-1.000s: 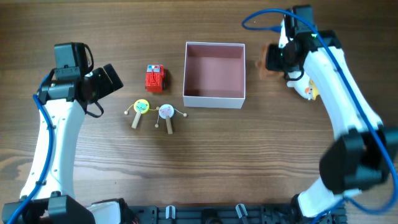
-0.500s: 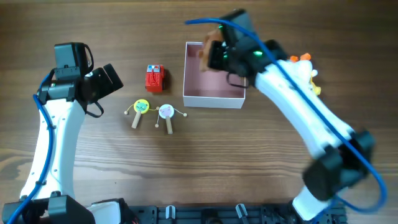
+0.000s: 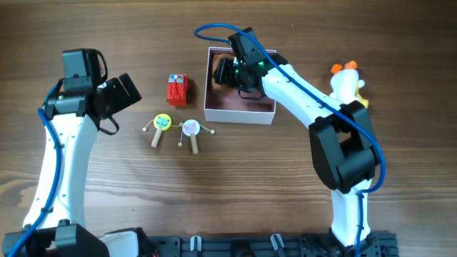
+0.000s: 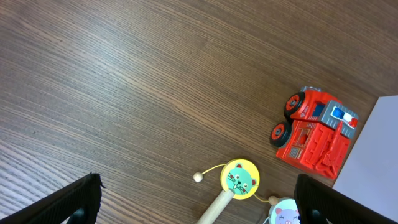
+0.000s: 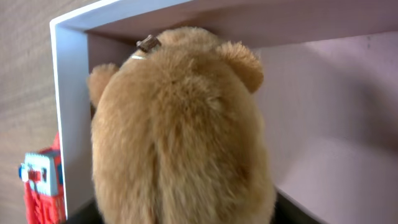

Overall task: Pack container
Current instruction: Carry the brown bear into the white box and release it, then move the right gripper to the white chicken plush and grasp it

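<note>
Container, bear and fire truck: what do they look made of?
Container: likely cardboard with a matte finish; thin flat walls, white outside, dusty pink inside.
Bear: plush fabric with a tan fuzzy pile, presumably soft-stuffed.
Fire truck: looks like moulded plastic, glossy red with black wheels; painted metal can't be ruled out.

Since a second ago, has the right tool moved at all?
Yes. The right tool, holding the teddy bear, swung left from right of the box to over its left end, nearer the red truck.
</note>
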Controlling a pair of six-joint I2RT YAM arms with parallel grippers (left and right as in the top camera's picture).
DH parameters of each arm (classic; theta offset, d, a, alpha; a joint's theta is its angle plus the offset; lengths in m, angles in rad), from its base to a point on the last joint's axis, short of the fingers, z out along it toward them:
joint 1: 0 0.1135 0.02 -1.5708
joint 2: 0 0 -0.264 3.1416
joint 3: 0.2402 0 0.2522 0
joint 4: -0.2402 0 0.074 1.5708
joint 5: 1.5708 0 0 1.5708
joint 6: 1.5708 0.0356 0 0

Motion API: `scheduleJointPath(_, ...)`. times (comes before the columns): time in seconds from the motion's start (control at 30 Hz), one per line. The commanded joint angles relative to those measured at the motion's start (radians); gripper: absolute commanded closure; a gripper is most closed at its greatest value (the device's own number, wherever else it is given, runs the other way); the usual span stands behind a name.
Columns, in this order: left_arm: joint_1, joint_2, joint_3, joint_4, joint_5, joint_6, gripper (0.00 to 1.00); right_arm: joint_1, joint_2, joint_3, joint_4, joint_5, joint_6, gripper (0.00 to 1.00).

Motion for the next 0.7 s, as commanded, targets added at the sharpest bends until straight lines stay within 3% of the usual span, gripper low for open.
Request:
scheduleJointPath(0.0, 0.005, 0.007, 0.018, 0.001, 0.011, 0.016, 0.0, 0.005, -0.103, 0.006, -0.031, 0.045, -0.105, 0.28)
scheduleJointPath(0.17, 0.005, 0.008, 0.018, 0.001, 0.011, 0.016, 0.0, 0.003, -0.271, 0.006, -0.134, 0.181, -0.2, 0.2)
scheduleJointPath(0.33, 0.005, 0.007, 0.018, 0.001, 0.011, 0.016, 0.0, -0.076, -0.523, 0.006, -0.333, 0.413, -0.261, 0.0)
scheduleJointPath(0.47, 0.005, 0.007, 0.018, 0.001, 0.011, 0.016, 0.0, -0.215, -0.588, 0.006, -0.437, 0.441, -0.424, 0.01)
scheduleJointPath(0.67, 0.005, 0.007, 0.018, 0.001, 0.011, 0.016, 0.0, -0.461, -0.522, -0.051, -0.496, 0.344, -0.549, 0.0)
